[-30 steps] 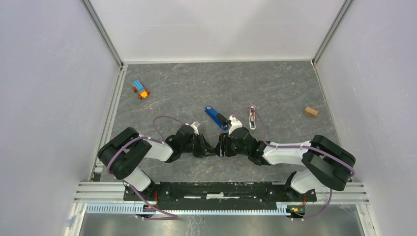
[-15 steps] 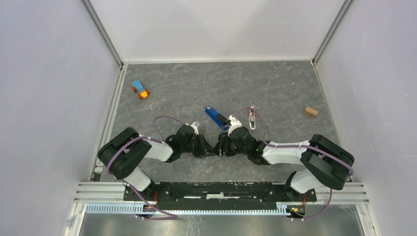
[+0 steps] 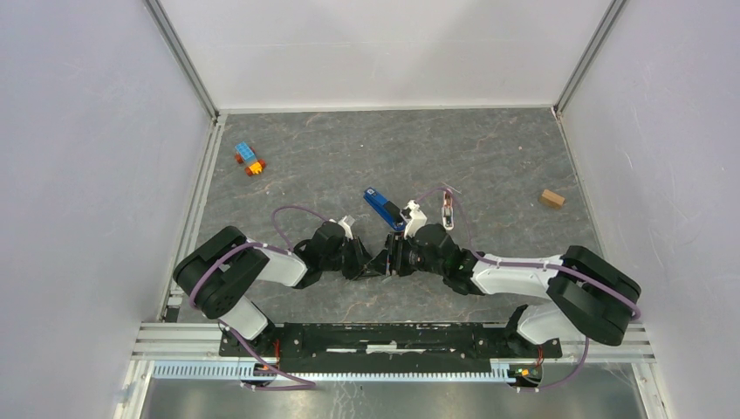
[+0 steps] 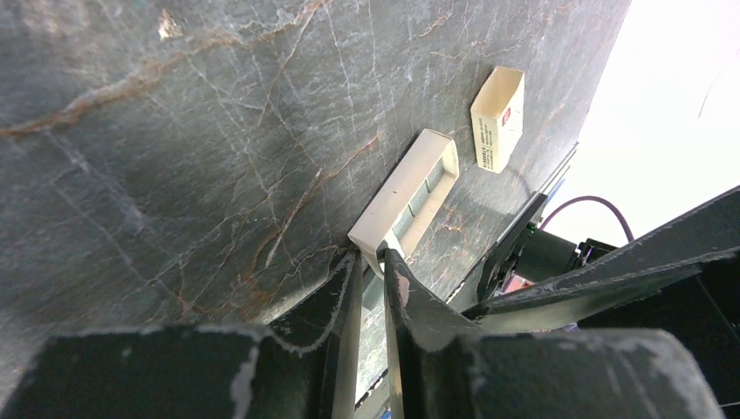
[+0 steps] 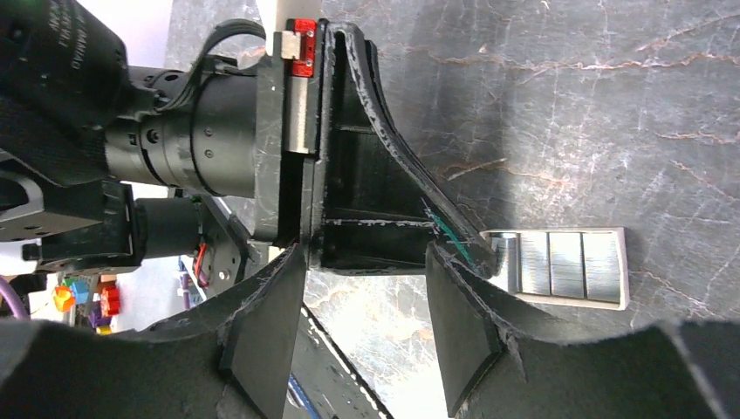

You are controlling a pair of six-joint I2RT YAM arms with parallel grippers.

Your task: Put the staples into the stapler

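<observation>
Right gripper [image 3: 392, 261] neared staples [image 5: 563, 266] pinched by left gripper [image 4: 371, 258].

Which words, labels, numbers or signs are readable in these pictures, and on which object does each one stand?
No text can be read with certainty.
Small cream box: a red mark and lines of dark print, too small to read.
Black motor housing on the left arm: white lettering, cut off and blurred, unreadable.
Open tray, held by the left end effector: no text visible.
</observation>
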